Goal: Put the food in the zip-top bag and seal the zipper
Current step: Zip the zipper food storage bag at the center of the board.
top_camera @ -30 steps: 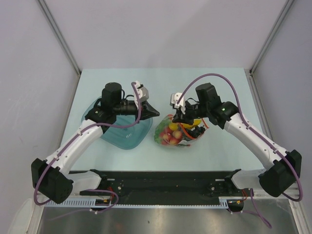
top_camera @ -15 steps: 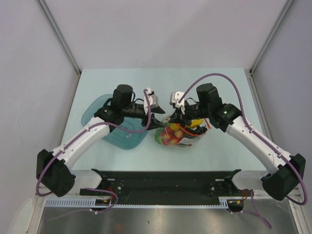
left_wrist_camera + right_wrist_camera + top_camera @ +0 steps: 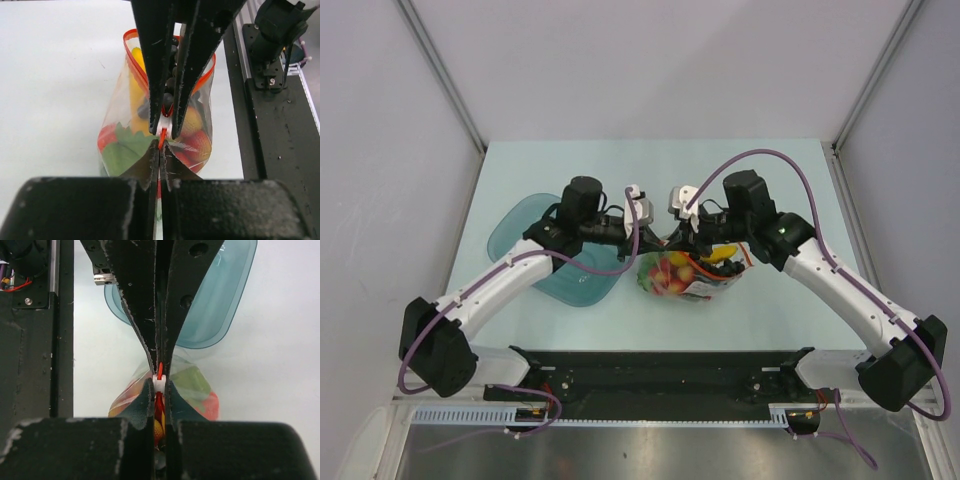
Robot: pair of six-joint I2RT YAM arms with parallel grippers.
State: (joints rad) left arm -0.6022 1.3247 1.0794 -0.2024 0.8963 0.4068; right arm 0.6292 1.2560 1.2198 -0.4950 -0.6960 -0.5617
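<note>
The zip-top bag (image 3: 685,278) lies right of centre, holding the food: green cabbage (image 3: 122,150), red berries (image 3: 200,145), yellow banana (image 3: 136,56) and dark grapes (image 3: 172,65). The grippers meet tip to tip above its mouth. My left gripper (image 3: 160,146) is shut on the red-orange zipper (image 3: 161,140). My right gripper (image 3: 159,386) is shut on the zipper's white slider (image 3: 159,385); the strip (image 3: 159,369) runs on into the left gripper's fingers (image 3: 135,300). In the top view the left gripper (image 3: 655,241) and the right gripper (image 3: 673,241) hide only the mouth's left end.
A translucent teal bowl (image 3: 535,240) lies left of the bag under the left arm, and shows in the right wrist view (image 3: 220,305). The black base rail (image 3: 660,372) runs along the table's near edge.
My left arm swung right from over the teal bowl to the bag's mouth and closed on the zipper opposite the right gripper. The right gripper barely moved.
</note>
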